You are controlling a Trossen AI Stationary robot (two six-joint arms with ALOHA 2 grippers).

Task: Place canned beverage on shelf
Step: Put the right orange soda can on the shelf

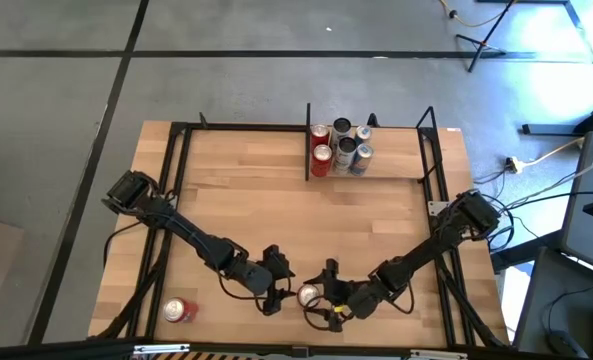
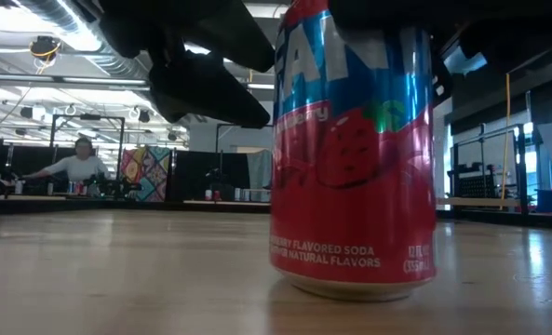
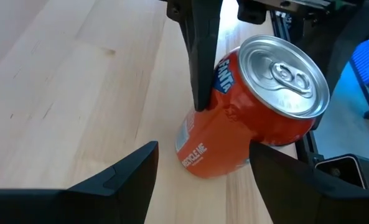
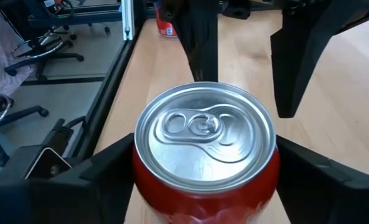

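Note:
A red strawberry soda can [image 1: 308, 295] stands upright on its base on the wooden table [image 1: 246, 210], near the front edge. My right gripper [image 1: 321, 298] comes at it from the right and is closing on it. My left gripper [image 1: 279, 285] is open just left of the can. In the left wrist view its fingertips [image 3: 134, 171] stand on either side of the can, apart from it. The shelf [image 1: 376, 178] is at the table's far side and holds several cans [image 1: 341, 148] beside its upright black panel. My right gripper has the can's side wall just below the top rim [image 4: 148, 186] between its two fingers, one on each side. One finger [image 3: 200, 68] shows flat against the wall; the other shows on the can's opposite side. The fingers come about level from the table's right. The can stands upright, its base [image 2: 350, 284] on the table.
A second red can [image 1: 180, 310] stands upright at the near left corner. Black frame rails [image 1: 171, 190] run along the table's left and right sides. The shelf floor right of the cans [image 1: 396, 165] is bare wood. A person [image 2: 80, 166] sits in the room beyond.

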